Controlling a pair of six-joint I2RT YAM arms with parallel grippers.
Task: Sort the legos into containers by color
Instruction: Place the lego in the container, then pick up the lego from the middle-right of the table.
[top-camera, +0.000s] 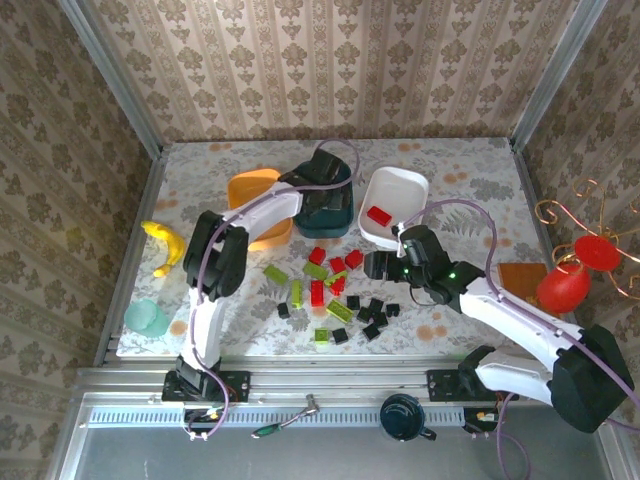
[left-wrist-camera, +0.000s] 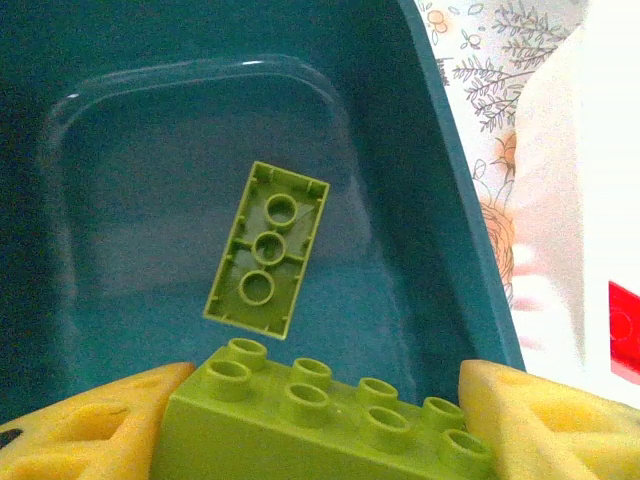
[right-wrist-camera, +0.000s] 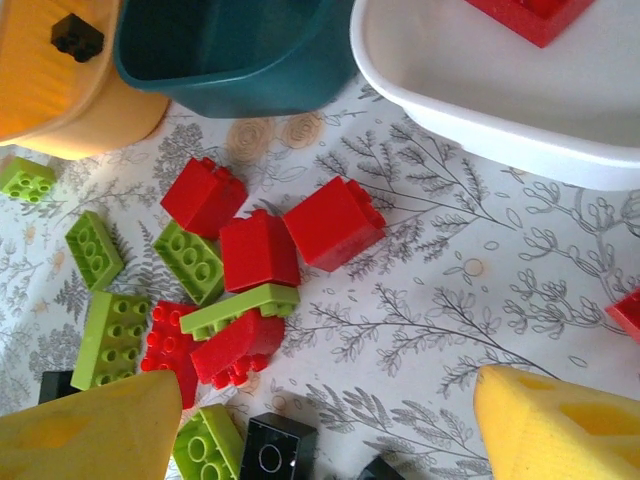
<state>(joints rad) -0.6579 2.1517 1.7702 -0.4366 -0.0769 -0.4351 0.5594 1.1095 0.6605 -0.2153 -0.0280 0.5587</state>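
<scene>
Jaws of left gripper (left-wrist-camera: 325, 420) letting go of lime brick (left-wrist-camera: 330, 405); ahead, second lime brick (left-wrist-camera: 267, 246) lies underside-up in teal tub (left-wrist-camera: 445, 200). Right gripper (right-wrist-camera: 325, 425) jaws apart, red bricks (right-wrist-camera: 262, 250) ahead.

In the left wrist view the near green brick (left-wrist-camera: 320, 420) runs off the bottom edge, the white tub (left-wrist-camera: 570, 200) is a blur, and its red brick (left-wrist-camera: 625, 330) is clipped at right.
</scene>
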